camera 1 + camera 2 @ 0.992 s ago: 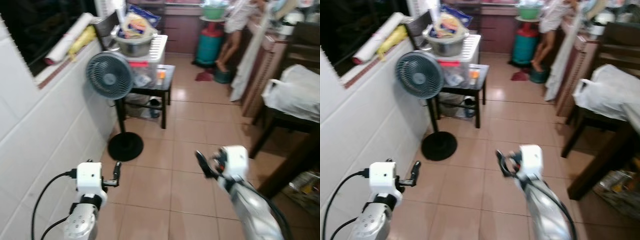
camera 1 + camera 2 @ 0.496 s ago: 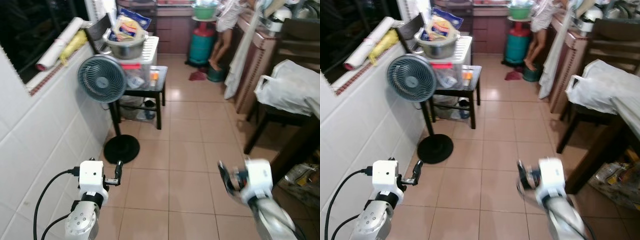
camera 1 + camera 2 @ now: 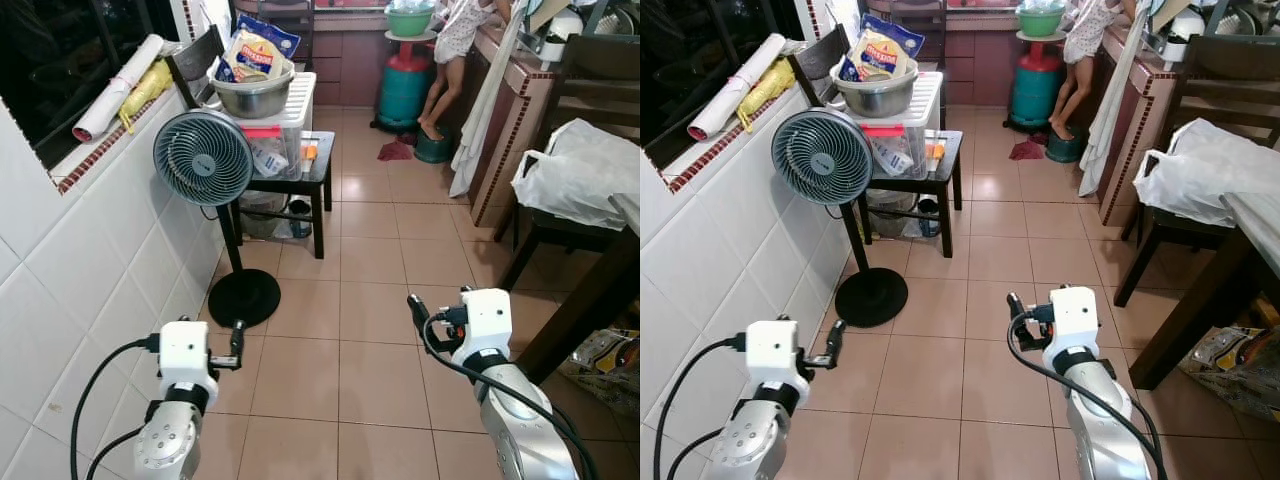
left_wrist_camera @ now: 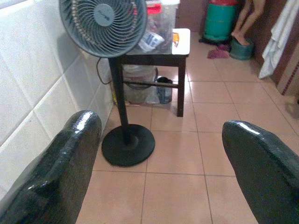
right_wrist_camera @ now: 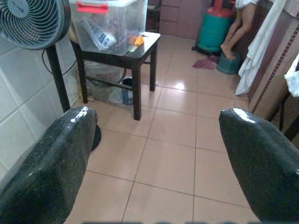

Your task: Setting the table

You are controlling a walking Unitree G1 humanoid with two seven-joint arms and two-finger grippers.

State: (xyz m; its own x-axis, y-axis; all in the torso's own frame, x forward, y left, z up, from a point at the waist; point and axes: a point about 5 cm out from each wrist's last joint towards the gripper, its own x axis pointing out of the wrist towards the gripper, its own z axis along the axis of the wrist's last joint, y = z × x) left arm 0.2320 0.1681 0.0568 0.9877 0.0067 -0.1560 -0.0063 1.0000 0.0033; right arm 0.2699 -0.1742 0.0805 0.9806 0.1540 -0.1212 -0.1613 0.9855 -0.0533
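1. Since a second ago the right gripper [image 3: 417,312] has swung out toward the right and back to centre, while the camera itself shifted; the left gripper [image 3: 236,342] hangs where it did, low beside the white tiled wall [image 3: 70,300].
2. Both grippers are empty above glossy tan floor tiles [image 3: 345,370], and the wrist views show each pair of black fingers [image 4: 70,163] spread wide apart with nothing between them.
3. Nearest the right arm, a dark wooden table [image 3: 1250,225] shows only its near corner and one leg at the frame's right edge; judged the likely place to be set, it lies right of and beyond the right gripper, the closer of the two.
4. No dish or cutlery can be made out on the visible part of the table, so the task looks barely begun.
5. A round grey fan [image 3: 203,157] on a black disc base stands by the wall.
6. Behind it, a small black side table [image 3: 300,180] carries a clear lidded bin [image 5: 110,23] and a steel bowl [image 3: 252,92].
7. Farthest back, a person [image 3: 450,50] stands at a counter beside a green gas cylinder [image 3: 405,90].
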